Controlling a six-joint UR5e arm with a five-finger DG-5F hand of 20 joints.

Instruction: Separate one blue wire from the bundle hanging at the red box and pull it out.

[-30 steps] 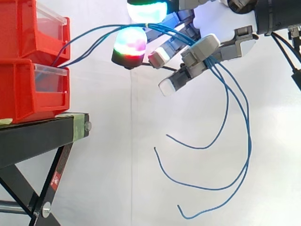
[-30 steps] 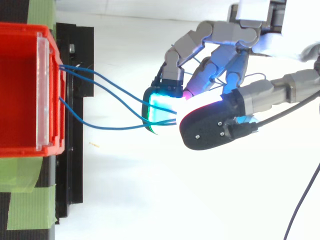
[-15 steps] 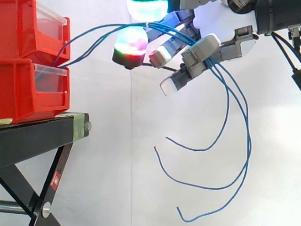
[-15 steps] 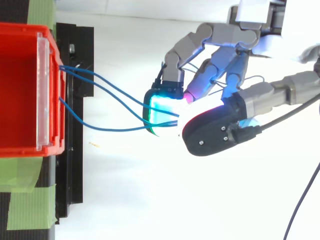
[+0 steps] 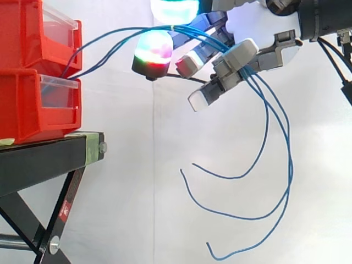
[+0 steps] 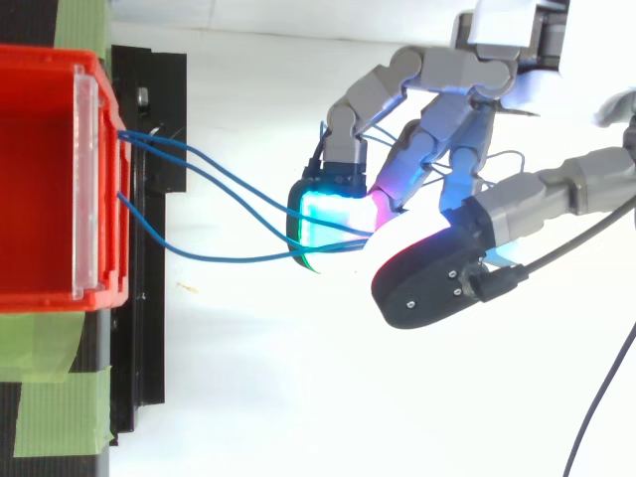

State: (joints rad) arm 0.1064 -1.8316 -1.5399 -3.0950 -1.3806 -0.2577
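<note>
Blue wires (image 5: 291, 165) run from the red bins (image 5: 27, 104) — threaded through the hand's (image 5: 236, 58) curled fingers (image 5: 201, 98); loose ends dangle below.

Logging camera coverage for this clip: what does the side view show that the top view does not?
Side view: the wires' loose ends hanging below the hand, a lower red bin, the stand's legs. Top view: the upper bin's open inside, the wires fanned apart at its front. Both: the blue wires running from the bins into the hand.

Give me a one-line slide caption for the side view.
Robot hand curled round blue wires that run from stacked red bins on a black stand and trail down loose.
</note>
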